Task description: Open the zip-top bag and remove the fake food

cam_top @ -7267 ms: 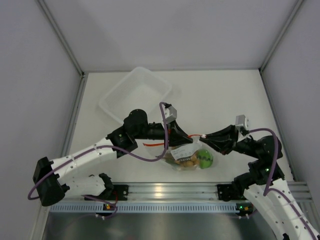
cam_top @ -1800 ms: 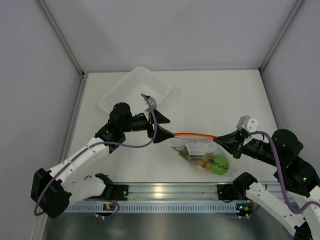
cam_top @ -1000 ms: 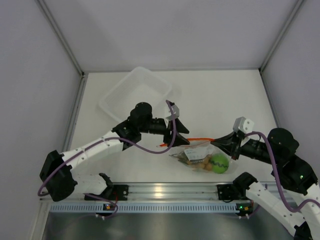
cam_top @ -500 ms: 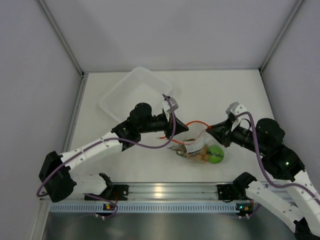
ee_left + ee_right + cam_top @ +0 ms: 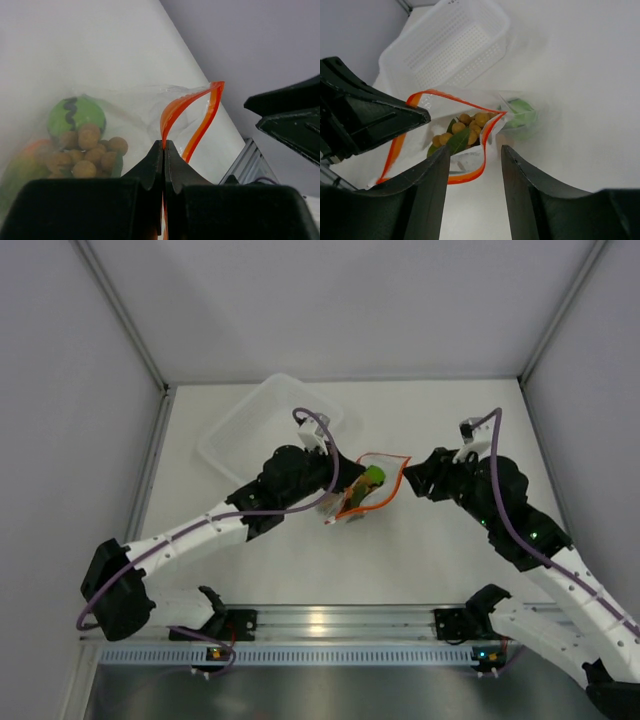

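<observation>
Over the bench (image 5: 450,410), my left gripper (image 5: 164,148) jaws clamp the zip-top bag (image 5: 368,490) by its strip; right gripper (image 5: 474,154) jaws apart, empty; fake food (image 5: 470,122) inside.

A white table (image 5: 450,425) carries a clear rectangular plastic tray (image 5: 265,425), which lies flat, open side up, near the table's far left corner.

Mango piece (image 5: 17,167) blurred through zip-top bag (image 5: 135,110) plastic, cut by left edge
</observation>
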`<state>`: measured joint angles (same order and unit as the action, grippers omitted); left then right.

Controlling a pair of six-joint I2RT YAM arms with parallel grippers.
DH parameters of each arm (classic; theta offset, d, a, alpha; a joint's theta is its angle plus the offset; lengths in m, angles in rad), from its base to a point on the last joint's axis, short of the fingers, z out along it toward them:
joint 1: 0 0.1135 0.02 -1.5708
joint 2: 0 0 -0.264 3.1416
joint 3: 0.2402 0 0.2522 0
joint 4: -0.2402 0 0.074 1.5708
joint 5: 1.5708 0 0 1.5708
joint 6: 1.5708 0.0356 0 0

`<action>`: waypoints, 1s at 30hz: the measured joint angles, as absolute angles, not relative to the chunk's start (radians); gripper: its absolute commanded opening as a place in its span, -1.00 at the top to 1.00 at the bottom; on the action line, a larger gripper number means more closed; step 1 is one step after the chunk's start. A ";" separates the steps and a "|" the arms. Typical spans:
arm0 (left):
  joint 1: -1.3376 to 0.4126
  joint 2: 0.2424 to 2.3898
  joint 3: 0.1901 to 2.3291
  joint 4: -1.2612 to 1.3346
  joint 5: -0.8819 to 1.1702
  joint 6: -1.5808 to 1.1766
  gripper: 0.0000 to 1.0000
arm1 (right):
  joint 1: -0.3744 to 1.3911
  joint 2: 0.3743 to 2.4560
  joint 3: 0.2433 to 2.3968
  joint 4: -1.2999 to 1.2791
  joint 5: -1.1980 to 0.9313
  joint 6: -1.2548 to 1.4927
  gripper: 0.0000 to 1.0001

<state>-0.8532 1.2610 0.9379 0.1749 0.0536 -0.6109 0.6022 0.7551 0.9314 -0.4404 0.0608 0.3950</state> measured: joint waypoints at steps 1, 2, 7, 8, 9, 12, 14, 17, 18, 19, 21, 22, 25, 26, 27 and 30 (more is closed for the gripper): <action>-0.853 1.276 0.938 0.178 0.028 -0.654 1.00 | 0.602 0.746 0.912 -0.422 0.078 0.437 0.07; -0.853 1.291 0.938 0.181 0.009 -0.688 1.00 | 0.602 0.739 0.883 -0.398 0.093 0.483 0.08; -0.855 1.349 0.938 0.201 -0.074 -0.843 1.00 | 0.602 0.741 0.764 -0.323 0.134 0.640 0.07; -0.857 1.352 0.936 0.212 -0.090 -0.865 1.00 | 0.602 0.752 0.741 -0.311 0.134 0.667 0.06; -0.858 1.353 0.933 0.225 -0.105 -0.886 1.00 | 0.602 0.762 0.725 -0.301 0.134 0.684 0.06; -0.862 1.353 0.922 0.260 -0.142 -0.933 1.00 | 0.602 0.812 0.685 -0.258 0.126 0.735 0.06; -0.865 1.355 0.920 0.274 -0.156 -0.953 1.00 | 0.602 0.842 0.672 -0.226 0.119 0.755 0.07; -0.870 1.367 0.920 0.299 -0.168 -0.974 1.00 | 0.602 0.884 0.667 -0.184 0.115 0.776 0.15; -0.871 1.372 0.920 0.302 -0.171 -0.979 1.00 | 0.602 0.895 0.667 -0.168 0.116 0.783 0.18; -0.873 1.375 0.920 0.307 -0.173 -0.985 1.00 | 0.602 0.908 0.667 -0.150 0.115 0.790 0.38; -0.876 1.380 0.918 0.315 -0.178 -0.994 1.00 | 0.602 0.933 0.660 -0.110 0.114 0.803 0.55; -0.878 1.380 0.916 0.316 -0.182 -0.997 1.00 | 0.602 0.946 0.654 -0.092 0.111 0.809 0.72; -0.884 1.379 0.903 0.331 -0.205 -1.001 1.00 | 0.603 0.970 0.630 -0.075 0.104 0.813 0.99; -0.885 1.379 0.896 0.337 -0.213 -1.002 1.00 | 0.603 0.970 0.625 -0.077 0.105 0.810 1.00; -0.886 1.378 0.888 0.343 -0.227 -1.002 1.00 | 0.603 0.967 0.621 -0.080 0.111 0.803 1.00; -0.886 1.362 0.847 0.352 -0.268 -1.001 1.00 | 0.605 0.933 0.620 -0.122 0.158 0.759 1.00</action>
